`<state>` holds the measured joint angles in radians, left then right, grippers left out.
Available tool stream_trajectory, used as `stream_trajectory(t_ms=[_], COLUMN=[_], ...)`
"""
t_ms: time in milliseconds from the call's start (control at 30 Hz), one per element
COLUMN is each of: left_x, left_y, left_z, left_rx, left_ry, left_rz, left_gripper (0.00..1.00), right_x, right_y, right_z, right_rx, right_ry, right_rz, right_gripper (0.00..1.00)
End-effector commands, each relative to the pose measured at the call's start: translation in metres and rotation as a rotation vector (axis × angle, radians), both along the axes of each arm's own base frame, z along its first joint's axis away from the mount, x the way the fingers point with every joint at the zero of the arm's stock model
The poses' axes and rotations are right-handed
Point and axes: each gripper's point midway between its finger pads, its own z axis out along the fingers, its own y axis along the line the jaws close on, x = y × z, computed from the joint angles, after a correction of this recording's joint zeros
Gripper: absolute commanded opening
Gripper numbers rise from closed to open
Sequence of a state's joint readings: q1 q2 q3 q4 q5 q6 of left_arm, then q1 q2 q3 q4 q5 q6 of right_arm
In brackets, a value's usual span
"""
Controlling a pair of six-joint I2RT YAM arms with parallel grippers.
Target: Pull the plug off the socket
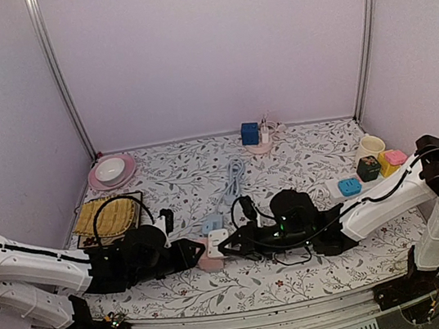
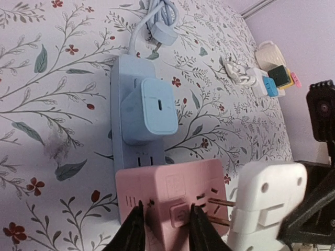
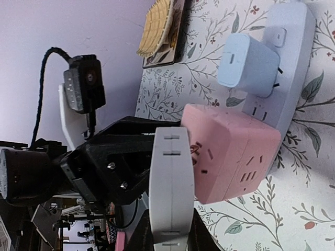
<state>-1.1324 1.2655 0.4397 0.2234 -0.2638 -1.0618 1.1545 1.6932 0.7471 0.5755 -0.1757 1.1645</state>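
1. Risk: the white plug [image 2: 267, 201] sits at lower right, its prongs [image 2: 219, 208] partly bared from the pink socket cube [image 2: 172, 201]. I judge an angled pull could bend them, or drag the cube off the blue power strip [image 2: 125, 99] it sits on.
2. Left gripper [image 2: 167, 230], bottom centre: nearly closed, clamped across the cube's near face to brace it.
3. Right gripper [image 3: 170, 235], bottom of its wrist view: narrowed onto the white plug, fingers on both flanks. A loose hold could slip.
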Motion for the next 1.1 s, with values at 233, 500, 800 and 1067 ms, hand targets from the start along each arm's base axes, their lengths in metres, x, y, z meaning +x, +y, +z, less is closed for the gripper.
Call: stream_trajectory(t_ms=[233,500,800,1067], left_x=[-0.005,-0.004,-0.001,-0.005], left_y=[0.026,0.015,-0.008,-0.024], left_z=[-0.044,-0.03,0.003,0.013], left_rx=[0.169,0.16,0.186,0.299], left_ry=[0.06,0.021,-0.064,-0.114], left_rz=[0.053,0.016,-0.029,-0.039], left_gripper=[0.3,0.38,0.66,0.87], right_x=[0.001,0.021,0.041,0.046], right_y=[0.005,-0.033,-0.1,-0.167], right_z=[0.079,0.069,0.011,-0.025], right_rx=[0.274,0.163,-0.029,-0.143], right_ry=[-0.074,-0.165,-0.158,-0.121], right_rz=[0.028,-0.118,-0.237,-0.355], right_gripper=[0.08,0.08,0.08,0.12])
